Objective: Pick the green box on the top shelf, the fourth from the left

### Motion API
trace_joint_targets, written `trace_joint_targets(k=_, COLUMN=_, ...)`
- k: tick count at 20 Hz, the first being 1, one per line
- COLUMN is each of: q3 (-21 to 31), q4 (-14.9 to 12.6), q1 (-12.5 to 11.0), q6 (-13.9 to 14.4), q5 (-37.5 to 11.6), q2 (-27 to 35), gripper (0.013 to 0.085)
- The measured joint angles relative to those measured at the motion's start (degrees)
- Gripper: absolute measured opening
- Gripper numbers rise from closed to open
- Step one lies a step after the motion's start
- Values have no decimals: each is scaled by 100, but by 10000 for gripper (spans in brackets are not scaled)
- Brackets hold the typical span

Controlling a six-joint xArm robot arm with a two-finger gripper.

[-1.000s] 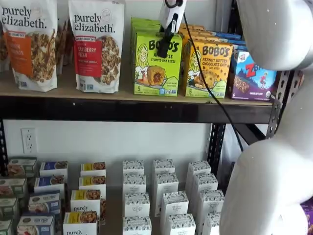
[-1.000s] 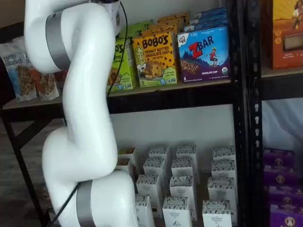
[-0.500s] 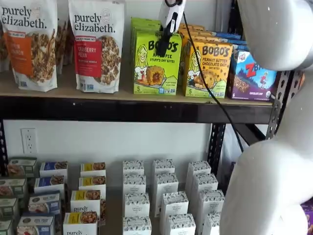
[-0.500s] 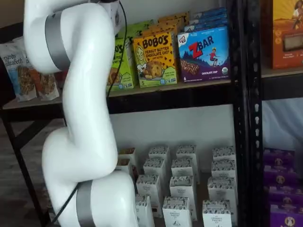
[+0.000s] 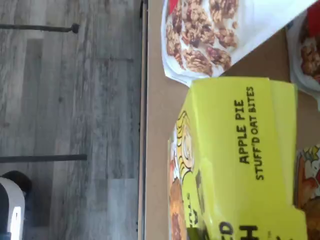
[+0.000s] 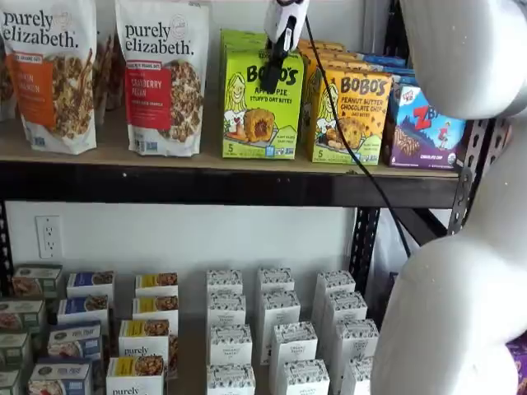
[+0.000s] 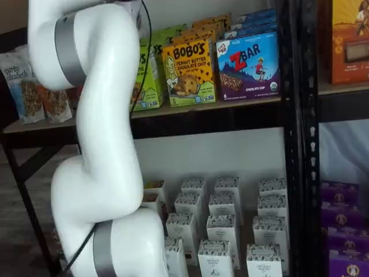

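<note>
Top shelf [image 6: 206, 156], L to R in a shelf view: orange granola bag [image 6: 51, 74], red granola bag [image 6: 162, 76], green box [image 6: 262, 103], yellow box [image 6: 349, 118], ZBar box [image 6: 424, 125]. All upright at the surface's front edge.

Green box stands between red bag and yellow box, w/ more green boxes stacked behind it. It looks tilted slightly, top pulled fwd of the row. Gripper [image 6: 276, 66] hangs from the view's top edge over the box's upper front; white body above, black fingers in front of the "BOBO'S" lettering. Fingers seen as one dark strip, so can't tell if the jaws are apart or clamped on the box. Black cable [image 6: 346, 140] trails from gripper down across the yellow box.

In the other shelf view the white arm [image 7: 98, 144] covers most of the green box [image 7: 151, 78]; only a strip shows, just beside the yellow box [image 7: 189, 72]; ZBar box [image 7: 249, 64] next.

Wrist view: green box [image 5: 240, 160] close up, top panel reads "APPLE PIE STUFF'D OAT BITES", on the tan surface [image 5: 157, 125], granola bag [image 5: 215, 35] beside it. No fingers seen there.

Lower shelf: small white cartons [image 6: 280, 329].
</note>
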Motion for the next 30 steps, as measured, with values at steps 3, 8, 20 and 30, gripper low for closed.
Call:
trace_joint_targets(k=3, q3=-20, q4=-47, q1=47, q6=50, q5=89, q2=-34, gripper=250)
trace_joint_targets(k=8, q3=27, q4=-92, q1=117, q6=130, q5=170, q2=-166, gripper=250)
trace_joint_targets(k=20, q3=485, q4=-86, q1=202, q6=266, q5=417, q2=-885, gripper=250)
trace_joint_targets(k=30, q3=1074, q4=49, q1=-26, q6=110, q5=669, q2=-1657, gripper=250)
